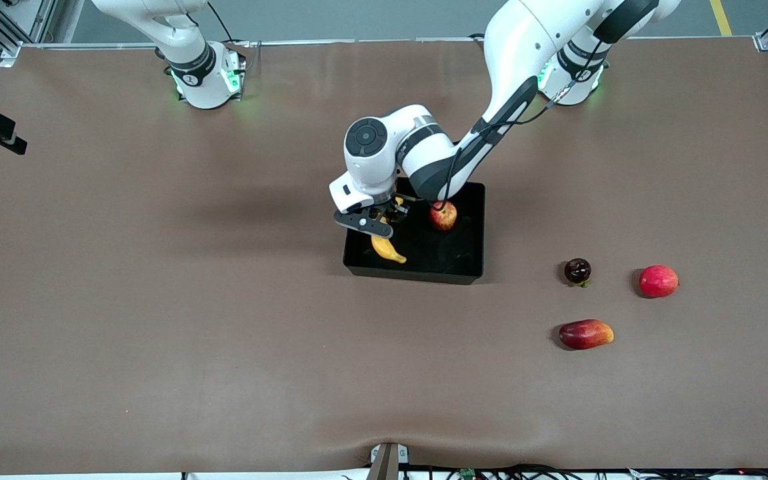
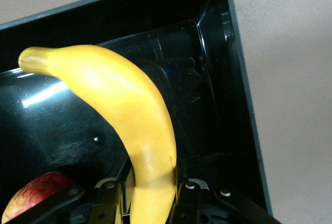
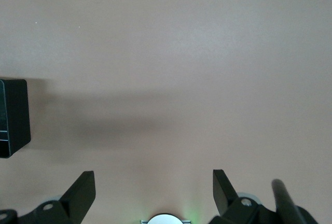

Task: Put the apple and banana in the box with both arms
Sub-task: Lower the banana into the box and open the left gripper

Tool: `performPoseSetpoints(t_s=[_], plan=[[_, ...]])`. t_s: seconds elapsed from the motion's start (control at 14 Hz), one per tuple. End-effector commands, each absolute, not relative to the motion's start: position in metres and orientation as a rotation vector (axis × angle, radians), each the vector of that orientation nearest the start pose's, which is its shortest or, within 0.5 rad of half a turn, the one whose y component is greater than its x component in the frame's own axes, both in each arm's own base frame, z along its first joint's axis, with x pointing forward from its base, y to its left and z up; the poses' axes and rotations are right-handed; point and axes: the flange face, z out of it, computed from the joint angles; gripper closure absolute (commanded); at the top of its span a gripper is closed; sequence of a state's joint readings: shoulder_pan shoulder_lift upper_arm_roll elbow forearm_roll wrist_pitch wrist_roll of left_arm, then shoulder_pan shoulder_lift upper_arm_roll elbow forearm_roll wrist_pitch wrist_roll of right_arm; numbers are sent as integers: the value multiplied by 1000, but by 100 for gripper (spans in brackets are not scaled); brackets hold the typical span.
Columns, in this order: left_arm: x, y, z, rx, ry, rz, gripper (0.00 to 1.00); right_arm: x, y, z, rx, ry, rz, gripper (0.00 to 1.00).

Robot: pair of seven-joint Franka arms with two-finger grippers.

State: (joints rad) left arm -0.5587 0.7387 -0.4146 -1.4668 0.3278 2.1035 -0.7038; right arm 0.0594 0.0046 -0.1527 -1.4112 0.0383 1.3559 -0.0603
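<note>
A: What do the arms look like?
B: Both are glossy white with rounded shells and black bands at the joints. The left arm (image 1: 517, 80) has a round dark cap on its wrist and a thin black cable along its forearm.
A: And the bases?
B: White, glowing green, on the table (image 1: 157, 300). The right arm (image 1: 187, 57) carries a black collar with a white mark.
</note>
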Motion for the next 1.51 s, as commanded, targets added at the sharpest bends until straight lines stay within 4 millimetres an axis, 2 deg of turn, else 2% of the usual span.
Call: performPoseSetpoints(t_s=[0.0,0.22,0.36,0.57,0.65,0.72,0.79,0.93,1.08,1.15,1.22,1.43], plan=[[461,-551,265,-3070,518,15,100,529,-48,677,-3081,36,92,0],[458,-549,248,-3061,516,54,100,528,-51,677,-3079,43,93,0],[456,-549,229,-3053,511,96,100,529,-49,677,-3079,38,91,0],[455,-547,215,-3042,505,123,100,529,-52,677,-3079,47,91,0],[455,-546,215,-3041,515,123,86,529,-52,677,-3079,48,91,0],[460,-543,216,-3045,499,119,53,528,-53,677,-3079,50,91,0],[460,-544,217,-3042,495,109,1,528,-53,677,-3079,50,91,0],[465,-542,233,-3043,503,75,0,528,-54,677,-3079,52,91,0],[486,-529,270,-3066,459,5,0,528,-53,677,-3079,50,91,0],[508,-507,291,-3066,403,-22,0,528,-53,677,-3079,50,93,0],[525,-486,321,-3067,361,-54,0,529,-53,676,-3079,50,96,0],[558,-429,404,-3070,205,-148,0,528,-51,677,-3079,45,93,0]])
